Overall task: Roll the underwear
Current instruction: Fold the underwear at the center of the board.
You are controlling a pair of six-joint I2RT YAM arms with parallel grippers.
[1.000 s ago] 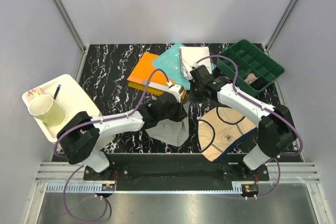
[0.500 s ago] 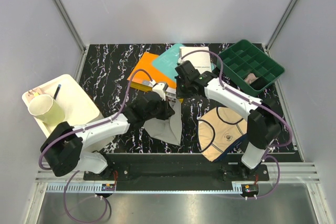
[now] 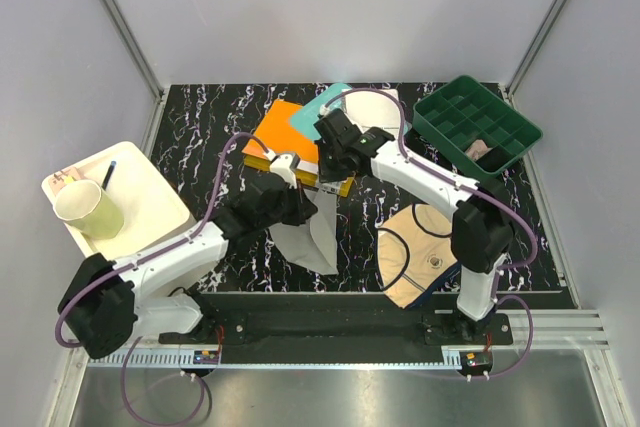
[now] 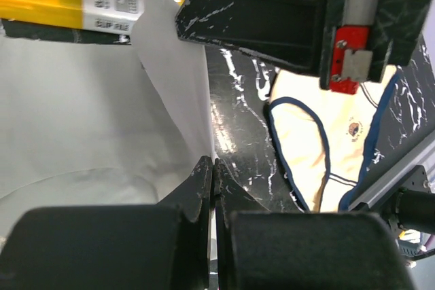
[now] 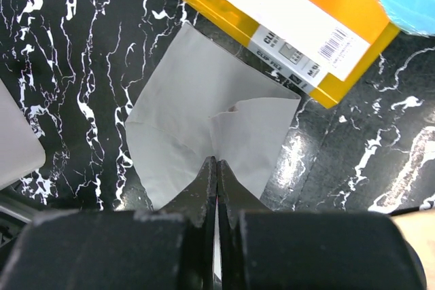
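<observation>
The light grey underwear (image 3: 312, 237) hangs as a broad, folded sheet over the table's centre, just in front of the orange book (image 3: 285, 137). My left gripper (image 3: 306, 209) is shut on its edge; in the left wrist view the fabric (image 4: 81, 113) runs up into the closed jaws (image 4: 214, 165). From behind, my right gripper (image 3: 335, 171) is shut on a pinched fold of the same underwear (image 5: 183, 113), which rises into its tips (image 5: 216, 162). To the right, the beige underwear (image 3: 425, 245) with navy edging lies flat and untouched (image 4: 340, 140).
A teal book (image 3: 325, 107) and a white item (image 3: 372, 107) overlap the orange book (image 5: 292, 18) at the back. A green divided bin (image 3: 478, 127) sits at the back right. A cream tray (image 3: 150, 197) with a cup (image 3: 88, 209) stands at the left.
Both arms have swung left and toward the back, taking the grey underwear with them. It has kept about the same shape. The beige underwear has not moved.
</observation>
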